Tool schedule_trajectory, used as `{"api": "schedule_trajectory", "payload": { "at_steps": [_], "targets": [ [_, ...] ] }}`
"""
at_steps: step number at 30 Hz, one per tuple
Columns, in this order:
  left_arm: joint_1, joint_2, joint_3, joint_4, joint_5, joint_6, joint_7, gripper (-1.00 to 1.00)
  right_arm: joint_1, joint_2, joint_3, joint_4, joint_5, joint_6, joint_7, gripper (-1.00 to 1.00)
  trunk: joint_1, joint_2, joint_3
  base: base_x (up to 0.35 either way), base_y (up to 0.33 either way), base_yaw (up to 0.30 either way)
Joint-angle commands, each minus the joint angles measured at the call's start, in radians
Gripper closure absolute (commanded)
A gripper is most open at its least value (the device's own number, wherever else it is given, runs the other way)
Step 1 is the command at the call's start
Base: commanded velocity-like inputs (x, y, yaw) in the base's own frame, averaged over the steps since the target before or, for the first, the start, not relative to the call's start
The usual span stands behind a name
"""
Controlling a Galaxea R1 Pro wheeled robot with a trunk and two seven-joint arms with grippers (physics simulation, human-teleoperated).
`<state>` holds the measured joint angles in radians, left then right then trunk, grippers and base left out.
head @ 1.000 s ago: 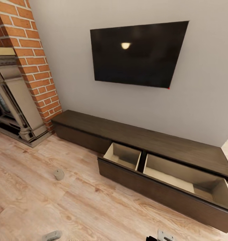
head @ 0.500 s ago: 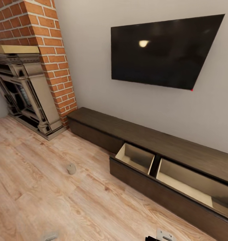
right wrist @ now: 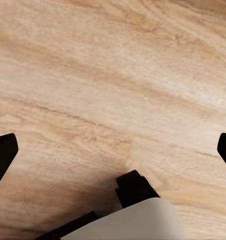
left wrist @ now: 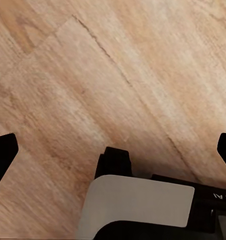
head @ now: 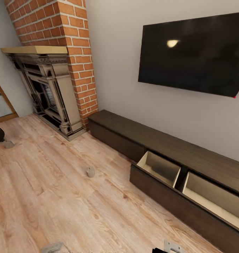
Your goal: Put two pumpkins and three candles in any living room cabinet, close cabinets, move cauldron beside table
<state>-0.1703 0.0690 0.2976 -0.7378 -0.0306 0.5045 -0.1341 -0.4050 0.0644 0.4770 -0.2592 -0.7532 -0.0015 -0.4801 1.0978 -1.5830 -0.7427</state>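
Your left hand (left wrist: 113, 145) and right hand (right wrist: 113, 145): wide, empty, over floor (head: 45, 211); cabinet (head: 161, 140): drawer (head: 189, 186) open; candle (head: 90, 171), probably grey, on floor.

Both the left hand (left wrist: 113, 150) and right hand (right wrist: 113, 150) hang spread wide, holding nothing.

Light was even and fairly bright, soft, with no hard shadows on the wood floor (head: 45, 196). A single lamp glare sat on the dark TV screen (head: 193, 52) as a small warm blob. The open drawer (head: 160, 168) interior was lit, with its inner walls shaded. Wide-angle skew slanted the wall and the brick chimney (head: 70, 52). Render was slightly soft; both wrist views showed blurry wood grain.
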Motion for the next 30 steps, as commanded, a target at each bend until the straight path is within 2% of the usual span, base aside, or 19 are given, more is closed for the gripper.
{"api": "schedule_trajectory", "payload": {
  "at_steps": [1, 11, 18, 30],
  "targets": [
    [0.0, 0.0, 0.0, 0.0, 0.0, 0.0, 0.0, -1.0, 0.0, 0.0, 0.0, 0.0, 0.0, 0.0, 0.0, -1.0, 0.0, 0.0, -0.001, 0.0, 0.159, 0.271],
    [0.0, 0.0, 0.0, 0.003, 0.0, -0.023, -0.001, -1.0, 0.0, 0.002, 0.001, -0.001, 0.0, -0.011, 0.0, -1.0, 0.0, 0.0, -0.009, 0.0, 0.073, 0.271],
    [0.0, 0.0, 0.0, 0.003, 0.0, -0.026, -0.001, -1.0, 0.001, 0.032, 0.003, 0.0, 0.002, -0.042, -0.001, -1.0, 0.0, 0.0, -0.011, 0.0, 0.002, 0.278],
    [0.0, 0.0, 0.0, 0.003, 0.0, -0.026, -0.001, -1.0, 0.002, 0.035, 0.003, 0.001, 0.003, -0.045, -0.001, -1.0, 0.0, 0.0, -0.009, 0.0, 0.0, 0.286]
  ]
}}
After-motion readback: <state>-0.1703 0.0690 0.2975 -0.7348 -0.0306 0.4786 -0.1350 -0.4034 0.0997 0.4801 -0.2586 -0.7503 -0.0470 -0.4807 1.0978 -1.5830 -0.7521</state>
